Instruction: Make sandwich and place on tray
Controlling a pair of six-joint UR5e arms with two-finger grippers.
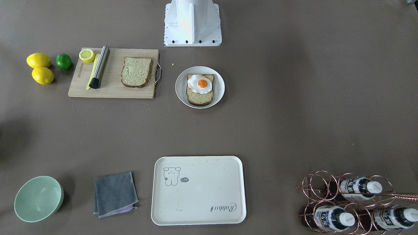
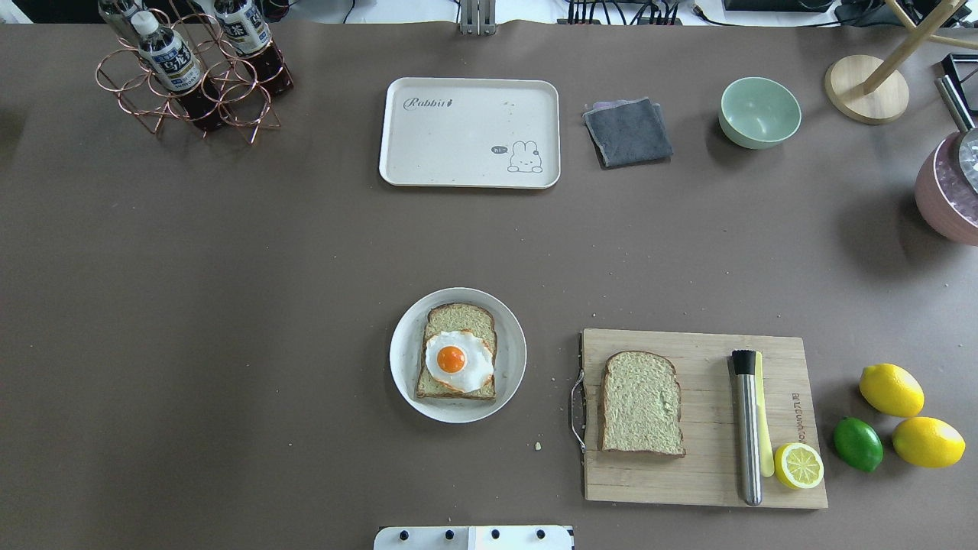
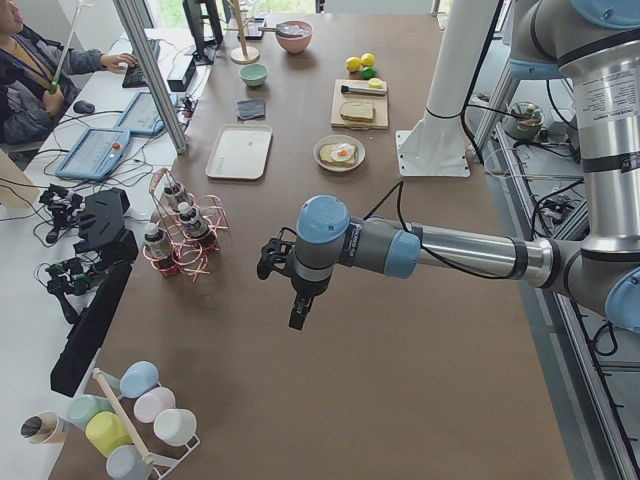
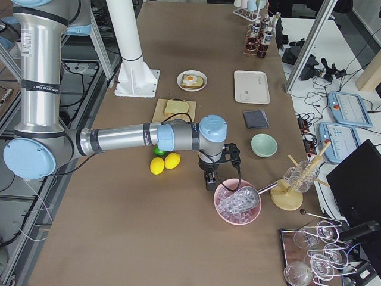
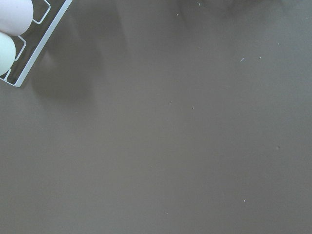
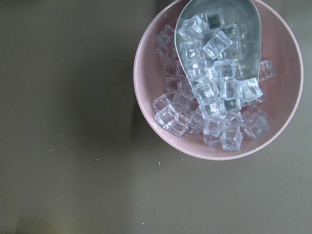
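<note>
One bread slice lies on a round white plate with the fried egg on top of it. The second slice lies on the wooden cutting board. The cream tray stands bare at the table's far side from the robot. My left gripper shows only in the exterior left view, hovering far off near the bottle rack. My right gripper shows only in the exterior right view, above the table by a pink bowl. Both are open.
On the board lie a steel rod, a yellow knife and a lemon half. Two lemons and a lime sit beside it. A green bowl, a grey cloth, a bottle rack and an ice bowl stand around.
</note>
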